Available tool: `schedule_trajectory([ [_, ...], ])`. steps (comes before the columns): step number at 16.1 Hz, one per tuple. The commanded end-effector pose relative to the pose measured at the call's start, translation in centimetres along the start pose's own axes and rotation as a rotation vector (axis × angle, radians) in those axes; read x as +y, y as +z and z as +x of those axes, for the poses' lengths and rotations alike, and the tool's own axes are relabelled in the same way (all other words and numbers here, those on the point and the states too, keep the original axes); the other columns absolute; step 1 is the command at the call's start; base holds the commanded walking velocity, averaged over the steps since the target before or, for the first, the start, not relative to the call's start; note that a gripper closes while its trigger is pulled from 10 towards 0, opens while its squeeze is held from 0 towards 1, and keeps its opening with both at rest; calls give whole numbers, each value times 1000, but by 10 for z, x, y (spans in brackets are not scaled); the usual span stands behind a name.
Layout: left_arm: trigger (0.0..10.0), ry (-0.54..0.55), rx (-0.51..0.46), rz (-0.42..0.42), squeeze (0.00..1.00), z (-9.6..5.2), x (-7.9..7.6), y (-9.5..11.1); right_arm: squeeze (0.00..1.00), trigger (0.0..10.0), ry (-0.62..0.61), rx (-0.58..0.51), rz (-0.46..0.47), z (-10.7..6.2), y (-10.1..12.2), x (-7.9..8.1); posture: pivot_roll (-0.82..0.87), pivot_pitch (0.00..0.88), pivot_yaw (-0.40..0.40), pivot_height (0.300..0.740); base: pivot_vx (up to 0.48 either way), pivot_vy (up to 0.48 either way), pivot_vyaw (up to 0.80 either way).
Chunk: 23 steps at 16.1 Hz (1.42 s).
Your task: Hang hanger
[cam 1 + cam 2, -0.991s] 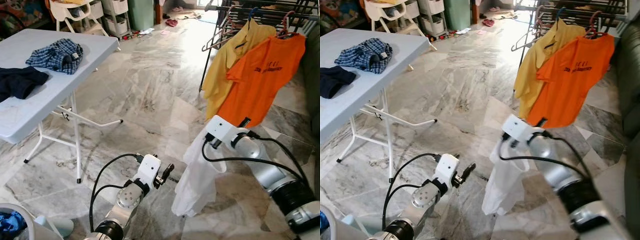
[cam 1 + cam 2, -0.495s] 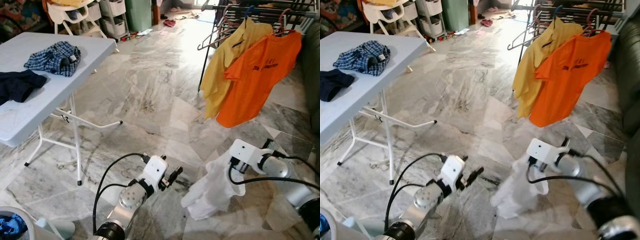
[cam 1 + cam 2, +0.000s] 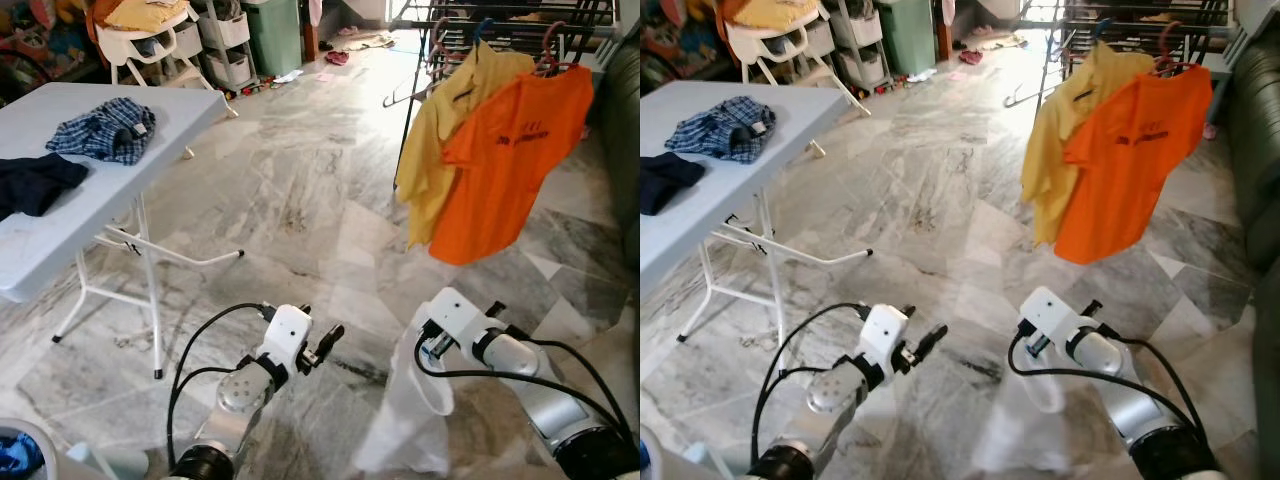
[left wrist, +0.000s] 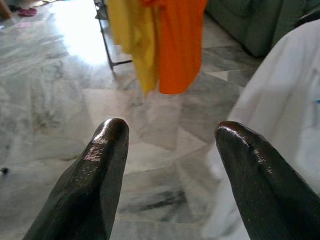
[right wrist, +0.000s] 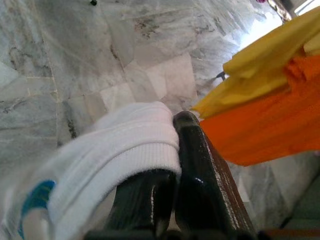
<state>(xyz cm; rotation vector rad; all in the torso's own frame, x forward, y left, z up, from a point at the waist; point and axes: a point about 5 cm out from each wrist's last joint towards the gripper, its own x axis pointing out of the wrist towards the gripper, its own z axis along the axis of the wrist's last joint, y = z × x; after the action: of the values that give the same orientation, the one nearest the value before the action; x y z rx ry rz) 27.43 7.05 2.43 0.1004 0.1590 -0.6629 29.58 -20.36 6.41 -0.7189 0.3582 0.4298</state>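
A white garment (image 3: 405,425) is held low over the marble floor (image 3: 290,190) by the right gripper (image 5: 167,150); in the right wrist view its two black fingers (image 5: 200,170) are seen pressed together on the garment's ribbed collar, with a blue tag just inside the neck. The cloth hangs down from the gripper and its lower edge is blurred, so contact with the floor cannot be told. No hanger can be made out inside the garment.

The left gripper (image 3: 322,345) is held forward and low beside the right arm, a little apart from the white cloth. Its fingers (image 4: 95,175) are spread apart with nothing between them — floor and the hanging shirts are seen through the gap.

Ahead and to the right a dark drying rack (image 3: 480,15) is seen. An orange T-shirt (image 3: 505,150) is hung on it from a red hanger (image 3: 553,55), and a yellow shirt (image 3: 440,130) is hung just beside it on the left, the two overlapping. An unused hanger (image 3: 410,90) is seen at the rack's left end.

To the left a white folding table (image 3: 70,215) carries a crumpled blue plaid shirt (image 3: 105,130) and, near the edge of the view, a dark navy garment (image 3: 30,185) — the two lie close but apart.
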Motion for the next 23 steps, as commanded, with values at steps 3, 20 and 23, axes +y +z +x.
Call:
schedule_trajectory([
  [3,10000,-17,3,-1,0,0,-1,1,0,0,-35,-15,46,-1,6,-3,-165,69,96,740,0,-480,0],
  [20,10000,458,-27,-191,0,-44,59,-11,0,0,-13,-168,424,-8,37,64,-143,0,16,740,115,-7,0],
  [23,10000,451,-29,-194,0,-41,57,-10,0,0,-14,-163,438,-6,37,62,-146,0,20,740,393,245,-525],
])
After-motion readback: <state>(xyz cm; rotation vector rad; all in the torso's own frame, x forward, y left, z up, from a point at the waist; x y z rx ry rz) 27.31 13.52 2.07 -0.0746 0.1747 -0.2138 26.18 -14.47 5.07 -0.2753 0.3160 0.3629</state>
